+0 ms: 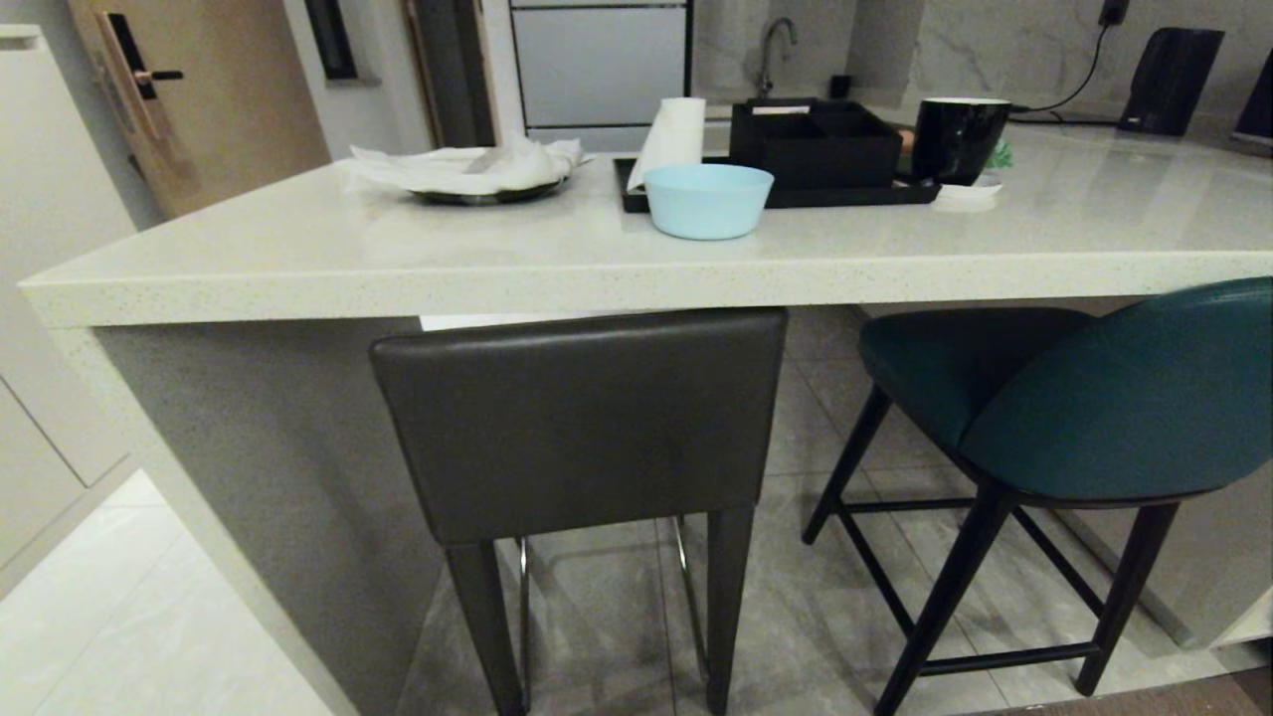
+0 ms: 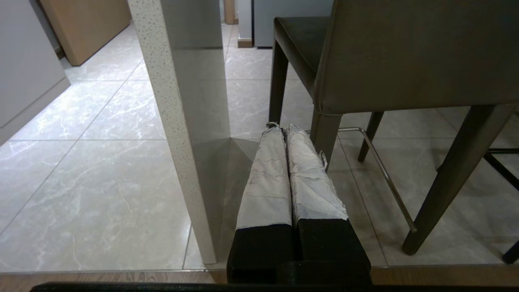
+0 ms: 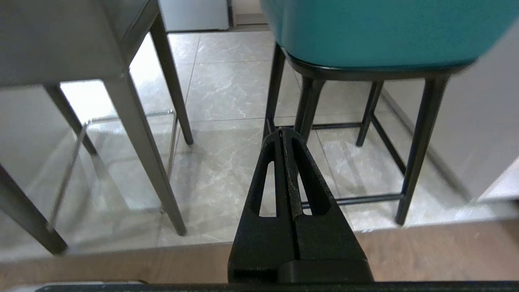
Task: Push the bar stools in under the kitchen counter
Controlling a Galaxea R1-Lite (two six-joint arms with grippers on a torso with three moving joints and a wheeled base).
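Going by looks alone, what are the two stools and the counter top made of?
Grey stool: seemingly leather or leatherette, smooth with a dull sheen and a seam along the back; dark legs, plus a shiny metal footrest.
Teal stool: matte padded upholstery, fabric or velvet-like; thin black legs, wood or metal, unclear.
Counter top: pale, finely speckled, glossy slab with reflections, likely stone or quartz composite.

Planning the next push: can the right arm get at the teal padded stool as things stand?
Probably yes. The right gripper, jaws shut, hangs low in front of the teal padded stool, with only bare tiled floor between them. The dark grey leather stool stands off to the side, apart from it.
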